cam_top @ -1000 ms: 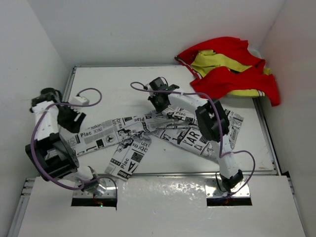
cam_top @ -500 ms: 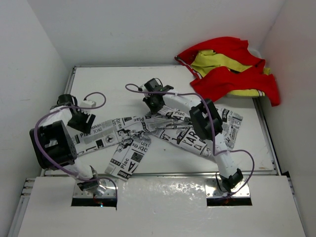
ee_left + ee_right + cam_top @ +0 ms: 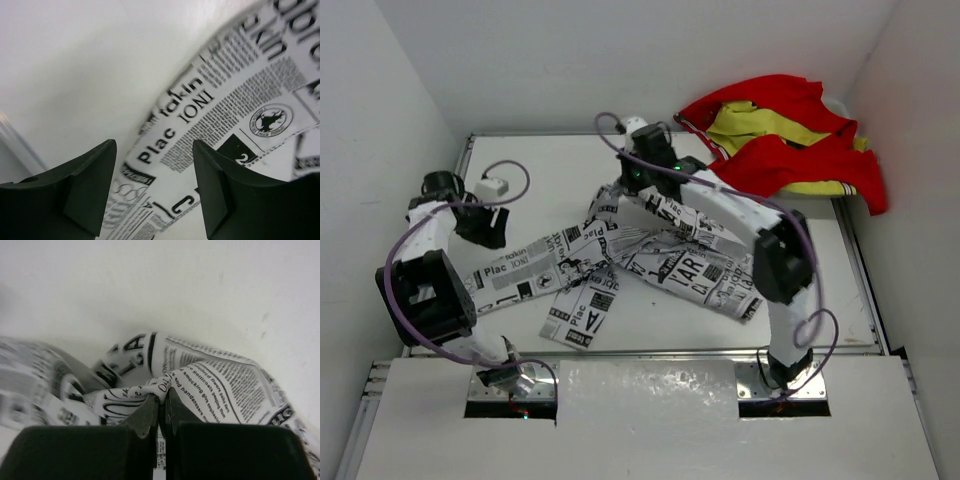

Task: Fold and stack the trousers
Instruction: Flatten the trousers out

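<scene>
While the right tool point(image 3: 161, 401) has its fingers pressed together on a fold of the trousers point(image 3: 660, 262), the cloth hangs below it, toward the near side of the worktop point(image 3: 840, 300); the rest trails back behind it toward the arm bases, one leg running out leftward; the left tool point(image 3: 152, 150) holds its fingers apart above that leg's end, printed cloth showing between them; a red and yellow garment point(image 3: 780, 150) lies off to the right tool's right.
</scene>
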Controlling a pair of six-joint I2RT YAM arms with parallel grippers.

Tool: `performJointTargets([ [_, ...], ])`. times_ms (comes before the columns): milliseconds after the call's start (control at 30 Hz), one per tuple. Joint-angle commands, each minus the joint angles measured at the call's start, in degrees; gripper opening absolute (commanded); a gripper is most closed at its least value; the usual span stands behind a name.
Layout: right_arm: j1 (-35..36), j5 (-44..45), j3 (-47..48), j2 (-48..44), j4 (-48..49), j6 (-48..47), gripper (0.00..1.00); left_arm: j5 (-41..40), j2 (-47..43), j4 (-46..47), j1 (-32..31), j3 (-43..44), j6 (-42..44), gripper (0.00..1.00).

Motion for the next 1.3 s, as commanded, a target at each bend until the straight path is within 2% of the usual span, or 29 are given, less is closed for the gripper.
performJointTargets([
  [0, 0.2, -2.3, -6.9, -19.1, 23.4, 5.7, 0.00, 11.2, 0.1, -3.2, 1.7, 12.2, -2.9, 0.60],
  [100, 0.8, -4.1, -23.8, -29.0, 32.6, 6.8, 0.00, 13.8, 1.5, -5.5, 1.6, 19.5, -4.6, 0.60],
  [200, 1.6, -5.2, -34.2, -35.1, 37.5, 6.6, 0.00, 16.1, 1.7, -4.4, 0.8, 23.1, -6.1, 0.61],
  [300, 2.4, -11.1, -42.4, -37.4, 39.5, 6.9, 0.00, 15.7, 2.2, -3.4, -2.4, 23.6, -7.1, 0.61],
  [333, 3.5, -13.7, -43.9, -38.0, 39.3, 5.8, 0.00, 15.1, 2.3, -2.9, -3.4, 23.3, -7.8, 0.61],
  [367, 4.6, -17.9, -44.7, -38.0, 34.3, -0.5, 0.00, 13.8, 3.0, -2.7, -4.5, 22.5, -8.2, 0.61],
  [433, 10.6, -16.8, -44.1, -36.9, 23.3, -11.1, 0.02, 12.8, 3.7, -2.2, -7.7, 21.5, -8.4, 0.61],
  [467, 12.1, -15.7, -43.4, -34.1, 11.0, -20.2, 0.19, 11.7, 4.6, -2.0, -9.0, 21.0, -9.1, 0.61],
  [500, 13.2, -16.6, -40.6, -32.3, 5.1, -22.5, 0.35, 11.1, 5.2, -1.7, -11.4, 20.1, -9.4, 0.61],
  [533, 13.3, -17.6, -38.8, -30.5, -4.6, -22.8, 0.59, 10.2, 6.3, -1.6, -12.6, 19.7, -9.8, 0.61],
  [600, 12.4, -17.3, -37.5, -30.3, -7.7, -22.7, 0.67, 9.1, 7.1, -1.4, -16.5, 17.9, -9.4, 0.61],
  [633, 11.5, -16.1, -38.3, -32.3, -4.4, -20.9, 0.72, 7.1, 7.5, -1.3, -17.9, 16.9, -8.5, 0.61],
  [667, 10.3, -14.3, -41.6, -37.7, -1.3, -19.1, 0.91, 6.2, 7.6, 0.2, -20.3, 14.6, -8.3, 0.61],
  [700, 8.2, -14.5, -43.2, -40.3, 2.6, -16.5, 0.99, 5.1, 7.7, 1.4, -21.3, 13.3, -8.2, 0.62],
  [733, 2.2, -15.9, -44.8, -42.4, 9.2, -9.8, 0.99, 4.3, 7.9, 2.4, -21.8, 12.1, -8.1, 0.62],
  [767, -1.1, -17.7, -46.4, -44.8, 11.1, -6.7, 0.99, 3.0, 8.3, 3.4, -23.0, 10.3, -7.9, 0.62],
  [800, -7.2, -19.9, -46.6, -45.3, 12.0, -2.5, 0.99, 2.3, 8.8, 5.4, -24.7, 9.7, -7.8, 0.63],
  [833, -9.7, -19.6, -46.5, -45.2, 11.1, -1.6, 0.97, 0.2, 9.9, 6.5, -25.4, 9.2, -7.9, 0.64],
  [867, -11.7, -18.7, -46.3, -44.8, 9.8, -1.5, 0.91, -0.9, 10.5, 7.8, -26.2, 8.7, -8.0, 0.64],
  [900, -14.5, -15.2, -45.0, -43.0, 8.0, -1.5, 0.61, -1.7, 11.2, 9.9, -27.7, 8.7, -8.1, 0.65],
  [933, -16.1, -13.3, -44.1, -41.6, 4.3, -0.2, 0.38, -2.6, 12.6, 10.7, -28.5, 9.0, -7.8, 0.65],
  [967, -17.7, -12.2, -43.1, -40.0, 2.6, 1.0, 0.17, -2.8, 13.2, 11.4, -29.2, 9.6, -7.8, 0.65],
  [1000, -19.5, -11.8, -41.3, -38.3, 1.3, 2.5, 0.07, -2.8, 14.0, 12.9, -30.7, 9.9, -7.7, 0.66],
  [1033, -23.3, -12.4, -40.5, -34.8, 0.2, 5.5, 0.10, -2.5, 15.4, 13.4, -31.3, 10.2, -7.7, 0.66],
  [1067, -24.7, -12.4, -40.0, -33.2, 0.4, 6.7, 0.25, -1.5, 16.2, 13.8, -32.0, 11.1, -7.5, 0.66],
  [1100, -25.8, -12.0, -38.6, -31.4, 0.7, 7.5, 0.46, -0.9, 17.0, 13.9, -33.2, 11.4, -7.1, 0.67],
  [1133, -26.7, -9.8, -37.4, -27.8, 1.4, 6.7, 0.71, 0.3, 18.2, 14.0, -33.9, 11.6, -6.0, 0.67],
  [1233, -26.8, -6.3, -29.0, -19.0, -1.4, 3.6, 0.92, 3.4, 19.0, 15.0, -34.7, 10.9, -3.4, 0.70],
  [1267, -26.8, -3.8, -24.0, -16.5, -2.4, 3.1, 0.94, 4.0, 19.0, 15.9, -34.7, 10.6, -3.0, 0.70],
])
